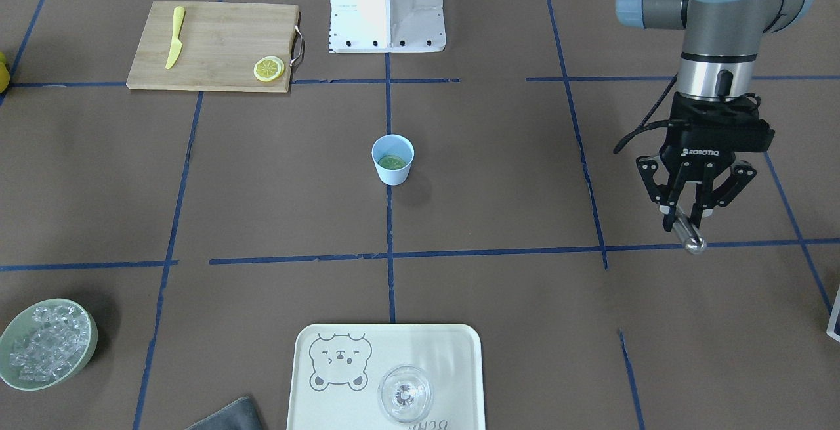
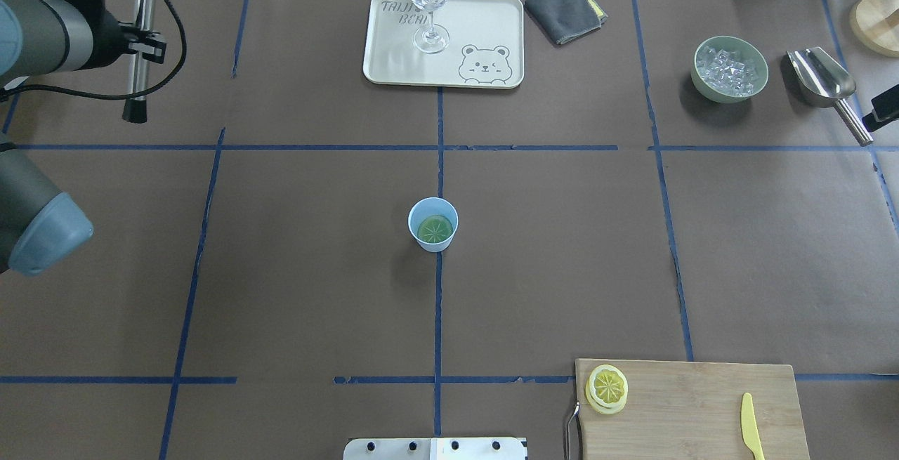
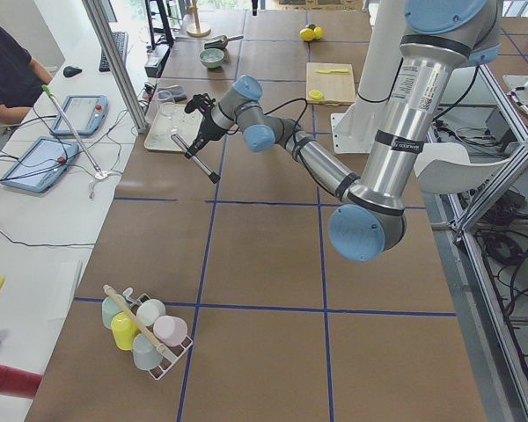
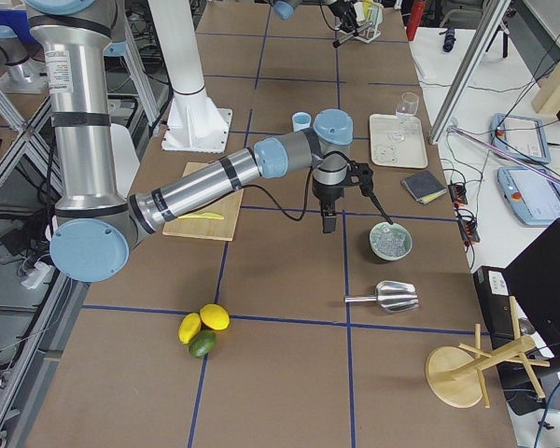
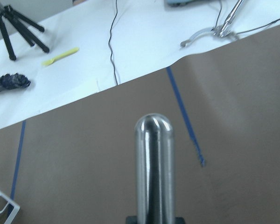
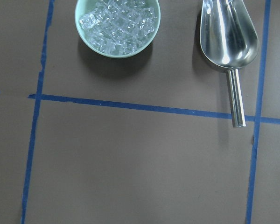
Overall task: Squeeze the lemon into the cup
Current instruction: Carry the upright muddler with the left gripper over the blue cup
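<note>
lime slice flat in upright cup

Right end effector cut off (grip unclear), tray cropped

Bright, even light fell on the worktop; the cup cast 1 soft, short shadow. Glare streaked the blurred metal rod, and the white base plate was overexposed.

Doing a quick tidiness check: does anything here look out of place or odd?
A lime slice lies flat at the bottom of the cup, looking greenish there. The left pincer grips a metal rod away from the cup. Nothing looks spilled or tipped.
</note>
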Controlling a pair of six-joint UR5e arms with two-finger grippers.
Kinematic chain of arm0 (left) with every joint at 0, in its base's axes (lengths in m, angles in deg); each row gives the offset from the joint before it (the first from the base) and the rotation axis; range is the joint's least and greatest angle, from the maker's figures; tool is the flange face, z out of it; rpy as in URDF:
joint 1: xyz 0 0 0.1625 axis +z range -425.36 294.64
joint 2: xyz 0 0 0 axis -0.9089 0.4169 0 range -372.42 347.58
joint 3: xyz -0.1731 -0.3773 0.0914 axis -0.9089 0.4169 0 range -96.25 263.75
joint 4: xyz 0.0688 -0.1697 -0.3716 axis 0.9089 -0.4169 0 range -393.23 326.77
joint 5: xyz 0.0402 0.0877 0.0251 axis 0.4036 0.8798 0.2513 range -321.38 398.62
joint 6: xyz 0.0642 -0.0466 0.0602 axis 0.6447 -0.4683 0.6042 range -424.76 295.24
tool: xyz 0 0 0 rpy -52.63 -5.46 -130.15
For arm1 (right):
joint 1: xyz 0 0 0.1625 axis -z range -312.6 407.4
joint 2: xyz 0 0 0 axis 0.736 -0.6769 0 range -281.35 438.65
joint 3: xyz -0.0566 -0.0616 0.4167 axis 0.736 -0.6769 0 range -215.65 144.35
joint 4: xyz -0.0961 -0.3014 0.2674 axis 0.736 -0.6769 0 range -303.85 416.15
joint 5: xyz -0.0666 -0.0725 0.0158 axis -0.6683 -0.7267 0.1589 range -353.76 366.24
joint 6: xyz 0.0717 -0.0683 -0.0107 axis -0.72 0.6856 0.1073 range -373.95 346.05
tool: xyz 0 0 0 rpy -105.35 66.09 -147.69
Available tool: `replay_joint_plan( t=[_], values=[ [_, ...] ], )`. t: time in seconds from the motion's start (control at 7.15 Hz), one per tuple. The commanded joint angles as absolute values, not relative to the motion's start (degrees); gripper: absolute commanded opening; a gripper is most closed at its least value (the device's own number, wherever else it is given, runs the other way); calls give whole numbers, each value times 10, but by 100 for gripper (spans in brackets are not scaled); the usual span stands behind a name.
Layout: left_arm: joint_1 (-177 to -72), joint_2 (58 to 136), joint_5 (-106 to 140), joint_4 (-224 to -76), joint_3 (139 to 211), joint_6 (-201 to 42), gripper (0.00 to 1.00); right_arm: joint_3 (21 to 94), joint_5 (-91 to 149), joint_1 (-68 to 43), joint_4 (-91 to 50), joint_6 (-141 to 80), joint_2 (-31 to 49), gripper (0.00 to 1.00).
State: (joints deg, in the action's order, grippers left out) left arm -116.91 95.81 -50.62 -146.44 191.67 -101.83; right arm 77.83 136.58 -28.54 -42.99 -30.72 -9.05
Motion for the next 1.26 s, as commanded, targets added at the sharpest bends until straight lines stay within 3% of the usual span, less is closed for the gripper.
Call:
replay_joint_plan(
  t=[0.0,0.42,0.84,1.12],
  values=[
    [-1135,971,-505,-1535,1937,-1106,0,769,1362,-293,-431,-320,-106,100],
    [-1091,974,-500,-1543,1998,-1202,0,766,1360,-292,-429,-321,-97,100],
    [-985,995,-332,-1544,2014,-1238,0,761,1364,-318,-430,-307,-121,100],
    [-919,1013,-241,-1545,2017,-1286,0,698,1415,-384,-430,-175,-118,100]
  ],
)
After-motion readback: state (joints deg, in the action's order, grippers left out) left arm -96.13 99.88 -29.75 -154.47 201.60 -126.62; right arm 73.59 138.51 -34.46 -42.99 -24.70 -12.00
